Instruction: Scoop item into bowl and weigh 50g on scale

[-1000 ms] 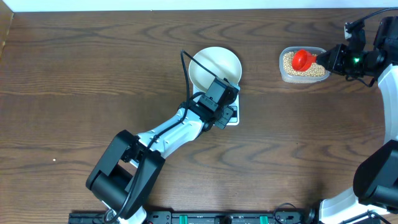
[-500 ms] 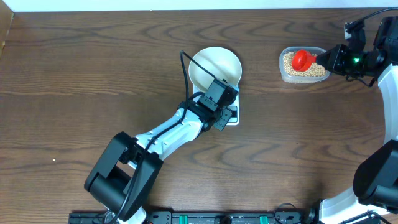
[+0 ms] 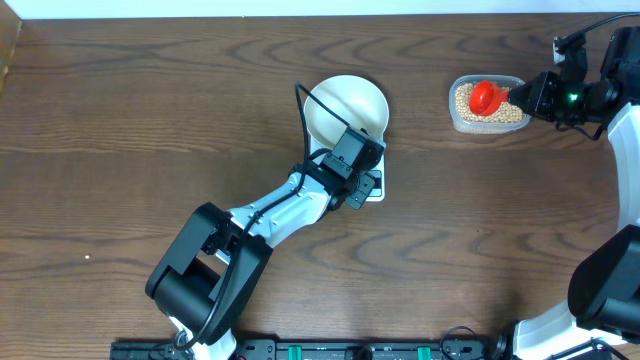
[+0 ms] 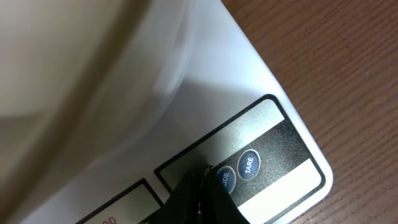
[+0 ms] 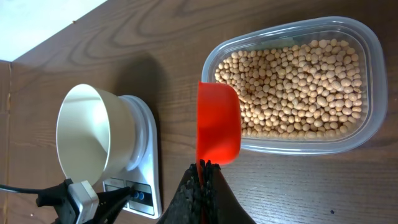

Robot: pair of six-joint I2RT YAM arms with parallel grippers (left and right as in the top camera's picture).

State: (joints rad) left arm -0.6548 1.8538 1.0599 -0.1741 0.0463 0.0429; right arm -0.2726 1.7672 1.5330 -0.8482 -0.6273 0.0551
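Observation:
The white bowl [image 3: 346, 108] stands empty on the white scale [image 3: 376, 188]; it also shows in the right wrist view [image 5: 93, 140]. My left gripper [image 3: 366, 183] is shut, its tips [image 4: 205, 177] touching the scale's front panel [image 4: 292, 158] beside the round buttons [image 4: 239, 169]. My right gripper [image 3: 527, 94] is shut on the handle of a red scoop [image 3: 487, 96], held above the beige beans [image 3: 490, 110] in the clear tub [image 3: 456, 120]. In the right wrist view the scoop [image 5: 217, 124] hangs over the tub's near rim, beans [image 5: 298, 87] behind it.
The dark wood table [image 3: 150, 150] runs left to a raised edge [image 3: 10, 60]. The right arm's body [image 3: 610, 280] stands at the right edge. The left arm [image 3: 260, 225] reaches diagonally from the front to the scale.
Almost nothing has moved. The left arm's base link has shifted slightly; both grippers, the scoop and the bowl stay where they were.

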